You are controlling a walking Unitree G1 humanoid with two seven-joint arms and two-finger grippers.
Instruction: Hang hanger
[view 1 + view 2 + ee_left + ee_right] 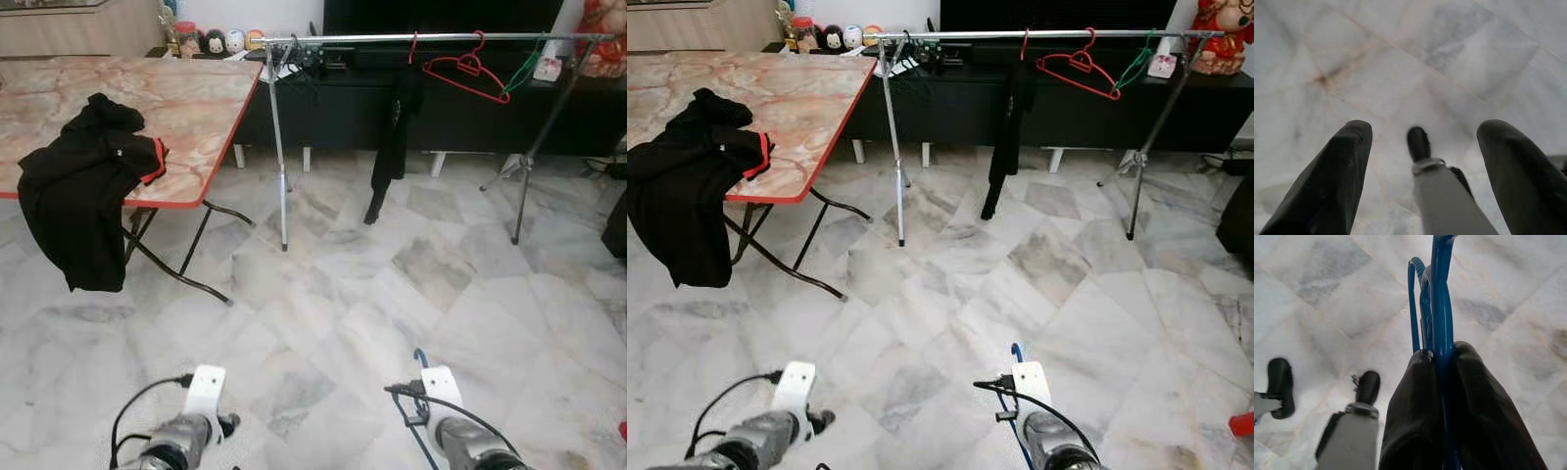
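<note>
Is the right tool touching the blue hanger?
Touching. In the right wrist view the right tool has both fingers pressed shut against the blue hanger, no gap visible.

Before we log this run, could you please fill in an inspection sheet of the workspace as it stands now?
Surface: pale marble floor, bare between the robot and the rail.
Job's things: blue hanger clamped in the right gripper; clothes rail ahead, carrying a red hanger, a green hanger and a hanging black garment.
Clutter: black shirt draped over the edge of the folding table; figurines behind it.
Grippers: right shut on the blue hanger; left gripper open, held high over the floor.
Cables: black leads looping at both wrists.
Surroundings: dark TV cabinet behind the rail.
</note>
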